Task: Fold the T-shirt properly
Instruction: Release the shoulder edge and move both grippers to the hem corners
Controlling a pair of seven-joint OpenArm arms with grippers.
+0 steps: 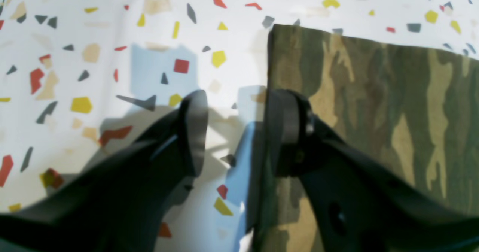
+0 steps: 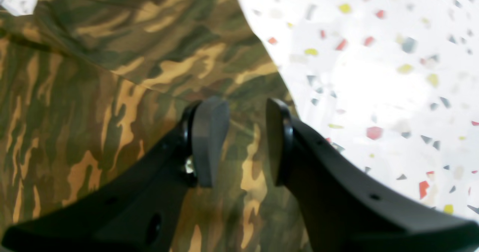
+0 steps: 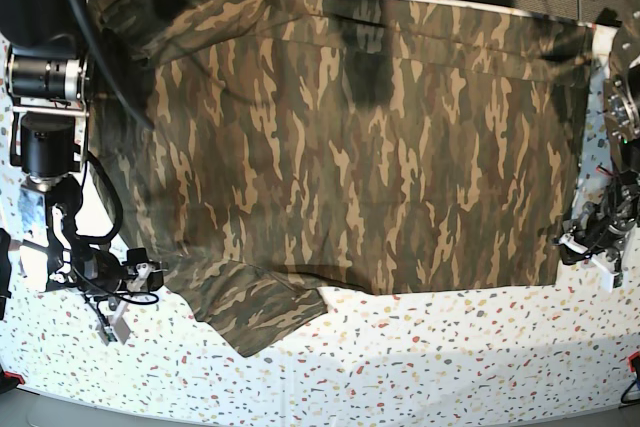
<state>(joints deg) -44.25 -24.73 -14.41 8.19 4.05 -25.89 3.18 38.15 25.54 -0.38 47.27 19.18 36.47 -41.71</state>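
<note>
The camouflage T-shirt [image 3: 360, 147] lies spread flat over most of the table, with one short sleeve [image 3: 255, 312] pointing toward the front left. In the left wrist view my left gripper [image 1: 237, 132] is open and straddles the straight side edge of the T-shirt [image 1: 374, 94], near a corner; nothing is between its fingers. In the base view that left gripper [image 3: 588, 242] is at the shirt's right edge. My right gripper [image 2: 243, 143] is open just above the T-shirt [image 2: 93, 94], close to a curved cloth edge. In the base view the right gripper [image 3: 125, 287] is beside the front-left sleeve.
The table [image 3: 430, 367] has a white cover with coloured terrazzo flecks, bare along the front. Black arm bodies and cables [image 3: 45, 97] stand at the left edge, and more arm hardware [image 3: 625, 117] at the right edge.
</note>
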